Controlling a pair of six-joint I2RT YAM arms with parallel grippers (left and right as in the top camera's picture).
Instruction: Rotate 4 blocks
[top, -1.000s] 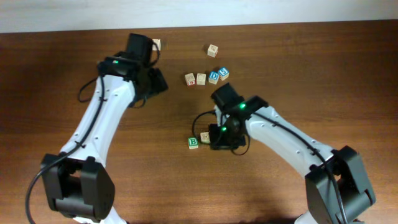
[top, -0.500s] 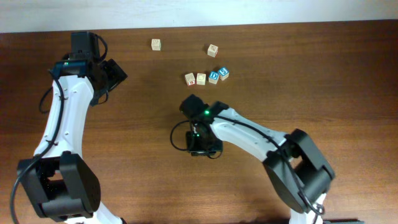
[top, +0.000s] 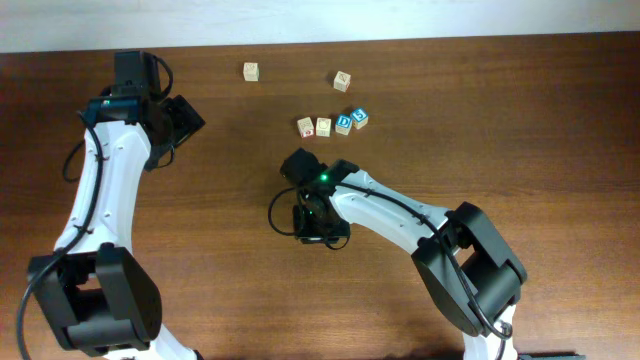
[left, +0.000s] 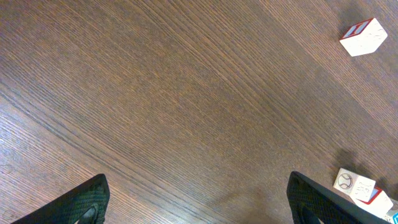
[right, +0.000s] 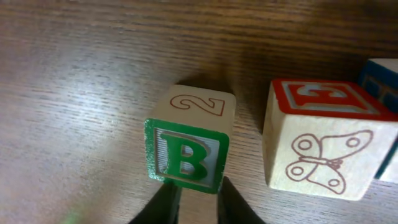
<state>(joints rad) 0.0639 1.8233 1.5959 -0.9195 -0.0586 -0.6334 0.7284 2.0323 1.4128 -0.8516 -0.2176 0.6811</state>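
Right end effector (right: 199, 198) is at the lower edge of the B block (right: 189, 146).

The pale B block (right: 186, 155) carries a green-and-white letter face and a red-outlined 2, the neighbour block (right: 326, 146) a red butterfly outline, the counter (right: 87, 68) dark-brown grain.

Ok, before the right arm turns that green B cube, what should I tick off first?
1. B block sits between the right pincer fingers: not yet, they are nearly shut at its lower edge.
2. Grip firmly closed: not yet, the block isn't between the tips.
3. Room to turn: probably ok, a narrow gap separates it from the butterfly block beside it.
4. Left pincer out of the way: ok, open, empty and off to the side.
5. Row of four blocks clear of the right arm: ok, it lies apart, farther back.
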